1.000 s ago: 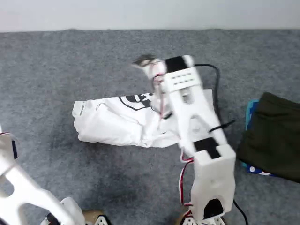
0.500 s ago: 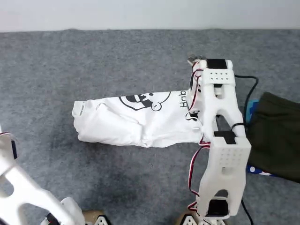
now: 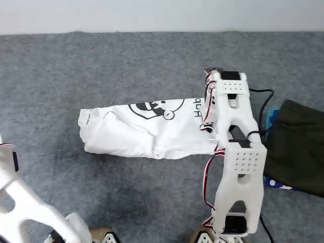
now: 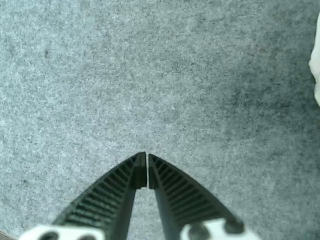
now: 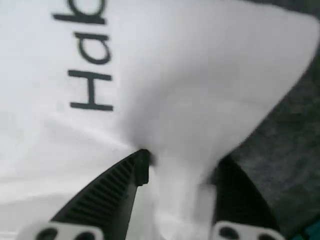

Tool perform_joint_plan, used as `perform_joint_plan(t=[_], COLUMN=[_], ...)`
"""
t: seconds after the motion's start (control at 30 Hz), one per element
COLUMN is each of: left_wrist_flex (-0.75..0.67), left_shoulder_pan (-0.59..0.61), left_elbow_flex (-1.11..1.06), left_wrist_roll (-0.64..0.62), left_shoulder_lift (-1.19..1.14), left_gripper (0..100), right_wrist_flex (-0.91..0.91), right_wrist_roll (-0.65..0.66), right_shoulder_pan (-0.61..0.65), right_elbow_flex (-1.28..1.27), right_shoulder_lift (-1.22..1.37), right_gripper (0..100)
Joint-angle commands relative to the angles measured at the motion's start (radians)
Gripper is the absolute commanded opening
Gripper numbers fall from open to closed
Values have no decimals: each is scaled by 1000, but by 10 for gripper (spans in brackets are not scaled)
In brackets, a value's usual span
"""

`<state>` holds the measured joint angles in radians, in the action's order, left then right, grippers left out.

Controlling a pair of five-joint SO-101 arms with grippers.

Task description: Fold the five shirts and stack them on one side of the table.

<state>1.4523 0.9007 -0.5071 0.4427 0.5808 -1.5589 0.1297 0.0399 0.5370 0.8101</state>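
- Left gripper [image 4: 147, 161] — fingers pressed together, holding nothing, above the bare grey table [image 4: 150, 75].
- White shirt [image 3: 142, 129] lies mid-table as a rumpled band, print facing up.
- Right gripper [image 5: 182, 162] is at that shirt's right end, fingers narrowly apart around a fold of cloth — apparently pinching it.
- Dark green shirt [image 3: 296, 147] lies at the table's right edge, atop something blue [image 3: 271, 119].

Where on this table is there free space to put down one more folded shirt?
The table is bare along its far edge, behind the white shirt, and on the near side between the left arm and the right arm. It is crowded at the right, where the right gripper holds the white shirt's end close to the dark green shirt.
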Motion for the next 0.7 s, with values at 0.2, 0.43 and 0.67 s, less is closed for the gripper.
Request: perform_joint_plan(t=[0.2,0.43,0.67], left_wrist_flex=[-12,-12,3], left_shoulder_pan=[2,2,2], left_elbow_flex=[8,8,8], left_wrist_roll=[-6,-9,-9], left_shoulder_lift=[32,34,34], left_gripper=[14,14,14], right_wrist_flex=[-58,-156,-162], right_wrist_roll=[94,146,146], right_shoulder_pan=[24,160,361], right_elbow_flex=[-5,-5,-5], right_shoulder_lift=[-137,-344,-438], right_gripper=[9,9,9])
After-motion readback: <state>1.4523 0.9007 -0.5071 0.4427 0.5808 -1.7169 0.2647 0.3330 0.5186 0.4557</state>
